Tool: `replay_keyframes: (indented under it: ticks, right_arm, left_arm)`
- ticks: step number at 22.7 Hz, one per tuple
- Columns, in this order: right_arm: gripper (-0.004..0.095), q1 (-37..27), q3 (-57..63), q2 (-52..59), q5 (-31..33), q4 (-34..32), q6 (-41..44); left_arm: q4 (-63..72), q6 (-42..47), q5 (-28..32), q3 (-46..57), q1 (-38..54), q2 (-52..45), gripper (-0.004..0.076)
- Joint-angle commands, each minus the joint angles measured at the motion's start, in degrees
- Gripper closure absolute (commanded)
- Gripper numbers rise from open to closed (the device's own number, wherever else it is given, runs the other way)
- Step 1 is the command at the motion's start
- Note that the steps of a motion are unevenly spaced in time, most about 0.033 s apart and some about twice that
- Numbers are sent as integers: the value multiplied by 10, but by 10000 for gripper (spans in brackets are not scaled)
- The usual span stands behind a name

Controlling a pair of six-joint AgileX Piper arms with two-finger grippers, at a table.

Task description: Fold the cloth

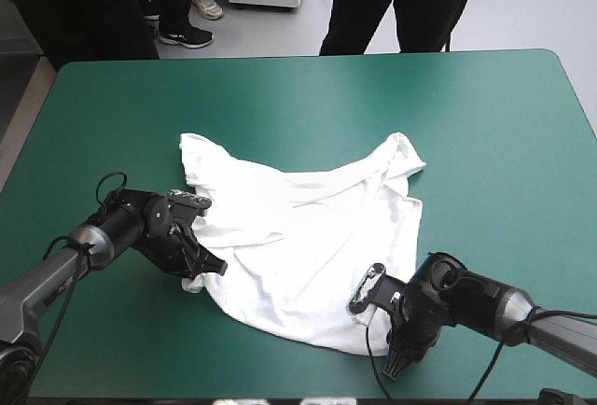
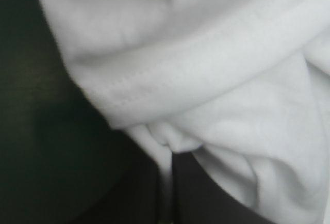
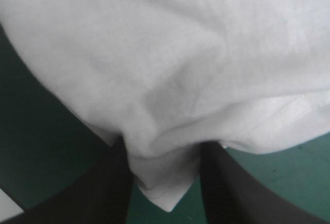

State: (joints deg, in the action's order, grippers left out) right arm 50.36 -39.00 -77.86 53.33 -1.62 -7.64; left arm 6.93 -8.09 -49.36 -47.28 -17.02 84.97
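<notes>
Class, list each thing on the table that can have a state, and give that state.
T-shirt, spread out but rumpled, not yet folded.
Left claw, shut on the T-shirt's hem.
Right claw, open, astride the T-shirt's near hem.

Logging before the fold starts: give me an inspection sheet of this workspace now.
Surface: teal-green table cover, garment lying near its middle.
Job's things: white short-sleeved cloth T-shirt, spread loosely, wrinkled, not yet folded.
Clutter: nothing seen.
Grippers: left gripper, black fingers shut on a hemmed fold at the shirt's left side; right gripper, fingers open, astride the shirt's near right corner.
Cables: nothing seen beyond the robot's own.
Surroundings: nothing seen over the table.
</notes>
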Motion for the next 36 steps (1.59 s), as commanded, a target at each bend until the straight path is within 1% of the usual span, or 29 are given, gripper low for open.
replay_keyframes:
  ticks: [1,2,4,6,12,13,15,16,17,18,19,20,21,22,24,26,28,29,32,36]
  right_arm:
    - [858,1,46,-57,-78,32,-8]
    - [921,0,46,-57,-81,29,-1]
    - [925,0,45,-57,-83,16,10]
    - [925,0,43,-50,-75,-15,39]
    - [926,0,-19,20,2,-128,116]
    - [926,0,-58,57,28,-159,137]
    - [926,0,-124,104,61,-180,157]
    - [925,0,-176,122,89,-198,166]
    - [925,0,-203,129,105,-209,168]
    - [925,0,-255,134,135,-218,168]
    - [925,0,-285,134,153,-219,169]
    - [926,0,-336,134,172,-227,169]
    - [926,0,-388,134,178,-245,169]
    - [926,-3,-414,132,182,-257,169]
    - [925,-38,-488,120,182,-259,160]
    - [925,-106,-583,99,182,-241,110]
    - [926,-149,-637,82,182,-221,76]
    - [926,-192,-691,65,182,-201,52]
    - [926,-231,-765,40,182,-158,36]
    - [925,-242,-846,18,175,-150,27]
  left_arm:
    - [-34,7,24,-10,-1,-16,741]
    - [-34,7,18,-11,-1,-27,741]
    - [-34,8,12,-11,-1,-43,741]
    - [-34,9,3,-11,-1,-63,741]
    - [-36,21,-28,-30,-1,-151,741]
    - [-35,22,-40,-56,-1,-179,741]
    - [-32,24,-58,-113,-1,-215,741]
    - [-32,24,-71,-164,-1,-225,741]
    - [-32,24,-79,-192,-1,-227,741]
    - [-32,24,-100,-247,-1,-228,741]
    - [-32,24,-107,-269,-1,-230,741]
    - [-30,24,-121,-319,-1,-230,741]
    - [-24,24,-120,-358,-1,-229,741]
    - [-24,24,-120,-380,-1,-228,741]
    - [-23,24,-123,-436,-1,-219,741]
    - [-16,21,-118,-499,-1,-201,741]
    - [-13,20,-113,-530,-1,-190,741]
    - [-13,20,-113,-558,-1,-179,741]
    - [-8,11,-112,-605,-1,-168,741]
    - [-4,7,-98,-657,-1,-162,741]
